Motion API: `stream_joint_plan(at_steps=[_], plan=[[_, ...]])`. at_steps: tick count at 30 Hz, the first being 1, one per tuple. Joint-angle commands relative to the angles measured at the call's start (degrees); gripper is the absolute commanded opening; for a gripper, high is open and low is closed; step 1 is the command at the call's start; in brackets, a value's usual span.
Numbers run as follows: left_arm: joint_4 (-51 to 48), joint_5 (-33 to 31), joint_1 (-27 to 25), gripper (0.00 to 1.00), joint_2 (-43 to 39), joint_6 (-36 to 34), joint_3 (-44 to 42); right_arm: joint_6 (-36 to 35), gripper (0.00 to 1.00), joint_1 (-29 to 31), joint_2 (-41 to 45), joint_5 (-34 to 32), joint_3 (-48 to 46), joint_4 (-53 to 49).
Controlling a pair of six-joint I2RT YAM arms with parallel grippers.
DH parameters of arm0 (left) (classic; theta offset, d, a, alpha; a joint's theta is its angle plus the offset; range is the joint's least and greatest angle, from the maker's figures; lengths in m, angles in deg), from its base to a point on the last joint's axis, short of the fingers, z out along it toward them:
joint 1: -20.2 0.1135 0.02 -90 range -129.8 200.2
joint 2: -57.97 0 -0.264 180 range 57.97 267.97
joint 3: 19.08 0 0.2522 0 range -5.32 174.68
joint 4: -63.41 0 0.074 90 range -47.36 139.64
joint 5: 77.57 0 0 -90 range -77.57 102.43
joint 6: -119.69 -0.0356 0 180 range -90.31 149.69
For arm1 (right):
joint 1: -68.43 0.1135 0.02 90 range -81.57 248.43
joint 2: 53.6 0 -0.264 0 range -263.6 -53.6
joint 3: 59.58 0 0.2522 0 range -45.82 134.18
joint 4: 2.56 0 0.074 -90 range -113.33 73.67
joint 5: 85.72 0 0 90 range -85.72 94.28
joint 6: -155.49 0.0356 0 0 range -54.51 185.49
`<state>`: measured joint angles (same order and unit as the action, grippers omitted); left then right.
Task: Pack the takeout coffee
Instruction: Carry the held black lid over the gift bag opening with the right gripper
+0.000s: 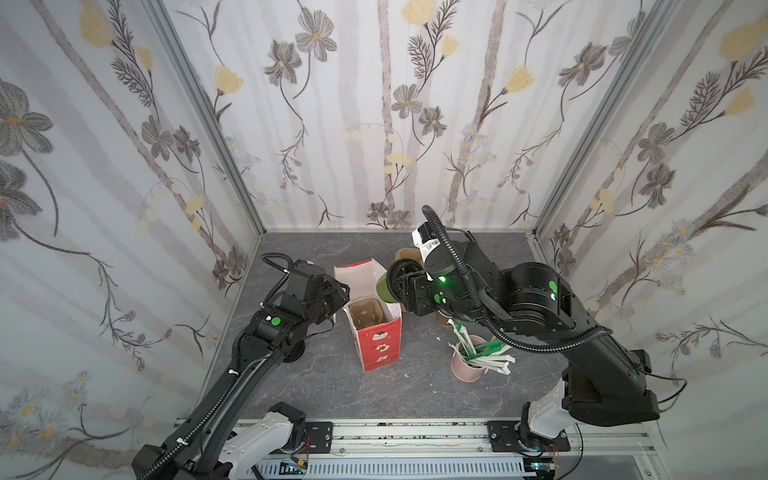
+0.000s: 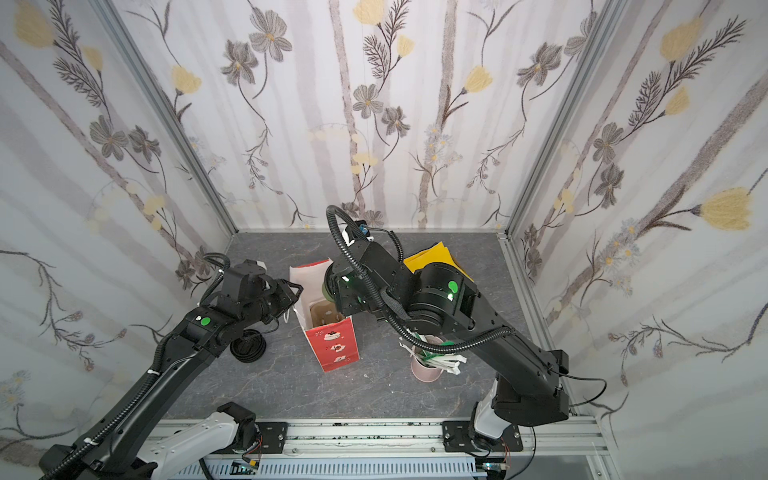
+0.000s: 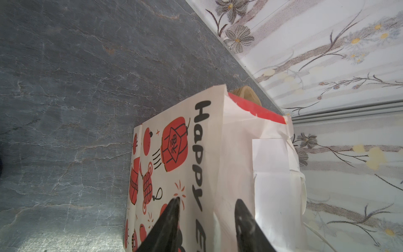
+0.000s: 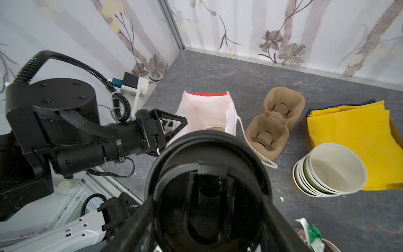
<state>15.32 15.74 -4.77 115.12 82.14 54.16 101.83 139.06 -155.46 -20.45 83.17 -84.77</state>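
The takeout coffee (image 1: 383, 289) (image 2: 327, 291), a dark green paper cup, is tilted over the open top of the red and white paper bag (image 1: 380, 345) (image 2: 334, 347). My right gripper (image 1: 395, 283) (image 4: 209, 196) is shut on it near its black lid (image 4: 207, 185), which fills the right wrist view. A brown cardboard carrier (image 1: 365, 313) sits inside the bag. My left gripper (image 1: 343, 291) (image 3: 207, 201) is open at the bag's left wall (image 3: 174, 152). Its jaws stand apart on either side of the wall's edge.
A second cardboard carrier (image 4: 274, 124) lies behind the bag. A stack of white-lined cups (image 4: 327, 172) and yellow napkins (image 4: 353, 135) are at the back right. A pink cup of straws (image 1: 467, 365) stands right of the bag. Black lids (image 2: 249, 349) lie under my left arm.
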Motion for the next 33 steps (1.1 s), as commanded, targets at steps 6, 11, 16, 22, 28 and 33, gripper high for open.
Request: stream_joint_plan(at_steps=[6, 11, 16, 22, 28, 33], plan=[[-1.4, -4.1, 0.2, 0.48, -1.7, 1.8, 1.2, 3.9, 0.55, 0.5, -6.8, 0.2, 1.8, 3.2], [-3.6, -7.8, 0.5, 0.48, -2.8, 1.0, 1.3, 6.4, 0.55, 0.3, -11.0, -1.0, 3.8, 0.1], [-3.9, -7.4, 1.1, 0.49, -3.1, 0.2, 1.4, 9.1, 0.53, -0.6, -14.5, -0.2, 4.8, -3.6], [-3.9, -6.3, 1.9, 0.51, -3.3, -0.7, 1.3, 9.0, 0.54, -1.0, -17.6, 2.2, 4.9, -3.7], [-4.5, -6.2, 3.5, 0.5, -3.8, -0.9, 1.7, 8.7, 0.54, -1.7, -20.1, 2.8, 5.0, -3.6], [-6.7, -8.4, 3.7, 0.49, -3.4, -1.8, 3.7, 9.0, 0.54, -2.5, -22.2, 2.5, 5.0, -5.0]])
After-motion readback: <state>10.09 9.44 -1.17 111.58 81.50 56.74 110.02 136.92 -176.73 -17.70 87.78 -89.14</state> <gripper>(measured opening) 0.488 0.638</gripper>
